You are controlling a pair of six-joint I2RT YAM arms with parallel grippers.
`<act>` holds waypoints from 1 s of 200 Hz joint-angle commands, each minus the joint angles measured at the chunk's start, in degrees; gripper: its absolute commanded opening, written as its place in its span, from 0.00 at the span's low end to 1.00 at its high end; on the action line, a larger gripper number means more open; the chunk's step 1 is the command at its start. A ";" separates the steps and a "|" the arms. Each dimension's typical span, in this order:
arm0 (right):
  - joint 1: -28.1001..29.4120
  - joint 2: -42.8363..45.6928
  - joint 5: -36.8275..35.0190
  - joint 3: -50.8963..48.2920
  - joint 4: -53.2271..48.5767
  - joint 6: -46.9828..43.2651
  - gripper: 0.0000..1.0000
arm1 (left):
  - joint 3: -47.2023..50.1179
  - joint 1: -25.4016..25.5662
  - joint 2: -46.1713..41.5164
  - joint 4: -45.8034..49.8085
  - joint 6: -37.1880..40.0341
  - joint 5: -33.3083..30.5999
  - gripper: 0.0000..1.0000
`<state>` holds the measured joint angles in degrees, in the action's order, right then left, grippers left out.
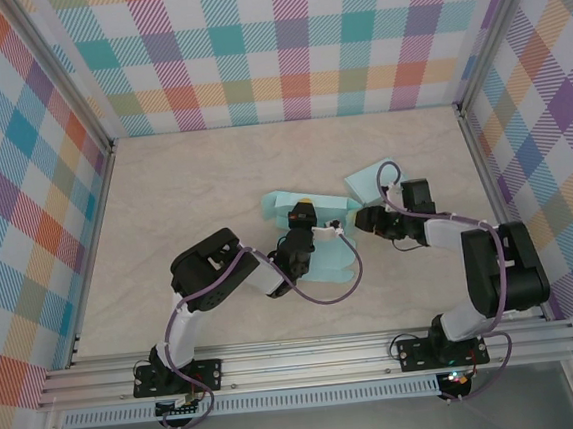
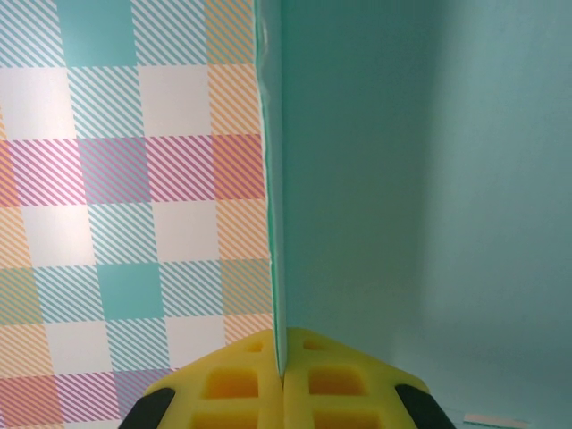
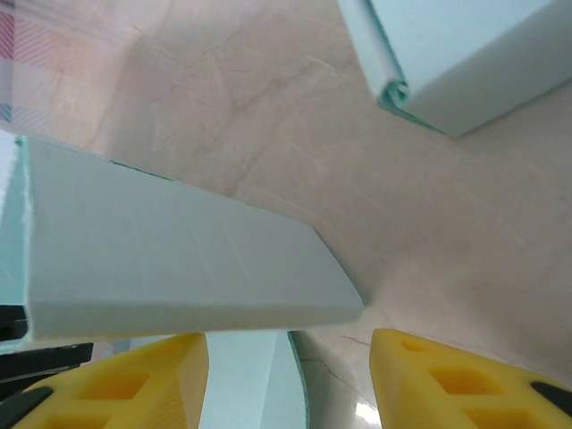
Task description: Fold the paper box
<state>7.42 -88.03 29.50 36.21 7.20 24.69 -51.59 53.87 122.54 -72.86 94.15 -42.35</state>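
At table centre, teal paper box (image 1: 334, 271): pale teal card, partly folded; lower panels lie flat on the tabletop, one panel raised. Sits between the 2 arms, nearer the front edge than the back wall.
Raised panel (image 2: 420, 179): in L wrist view it stands upright, seen edge-on, w/ its face taking the right half of frame.
Long flap (image 3: 179, 259): pale card strip slanting across the left of R wrist view, just above the R fingers.
L gripper (image 2: 281, 384): clenched on the thin edge of the raised panel; yellow pads (image 2: 232, 384) pressed together w/ the card between.
R gripper (image 3: 286, 384): released, jaws apart; yellow fingers (image 3: 456, 380) stand at either side, nothing pinched. Long flap's end is near the gap; touching or not, can't tell.
Second teal card piece (image 1: 369, 179): folded, lies on the table right of & behind the box, near the R wrist; whether it touches the box, can't tell.
Tabletop (image 1: 194, 192): beige, marbled.
Walls (image 1: 292, 43): multi-colour plaid on 3 sides.
Aluminium rail (image 1: 309, 358): along the near edge, both arm bases bolted on.
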 commanded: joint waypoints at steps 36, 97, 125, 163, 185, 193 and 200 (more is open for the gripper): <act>2.37 -1.38 -0.72 0.23 8.12 -2.16 0.52 | 0.92 0.63 2.92 4.55 0.33 0.52 0.01; 6.81 1.54 -14.20 -2.04 12.75 -4.97 0.53 | 1.83 0.80 2.11 4.94 0.33 1.67 0.01; 8.72 1.99 -19.75 -1.27 13.59 -6.64 0.52 | 1.99 0.88 1.46 5.63 -0.09 2.26 0.01; 10.63 1.81 -22.62 -1.86 18.04 -8.29 0.52 | 2.44 0.98 0.46 6.20 -0.86 3.31 0.01; 11.55 1.16 -23.08 -2.26 20.81 -9.47 0.53 | 2.51 0.98 -0.10 6.84 -1.30 3.75 0.01; 11.65 0.74 -23.25 -2.14 21.34 -9.64 0.52 | 2.57 0.98 -0.36 6.88 -1.41 3.84 0.01; 11.73 0.45 -23.32 -2.10 21.87 -9.82 0.51 | 2.71 0.98 -0.55 6.92 -1.59 3.93 0.01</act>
<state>18.87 -87.53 9.08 33.80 20.21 16.95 -51.09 53.87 122.41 -73.47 93.89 -42.46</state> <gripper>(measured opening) 0.524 0.049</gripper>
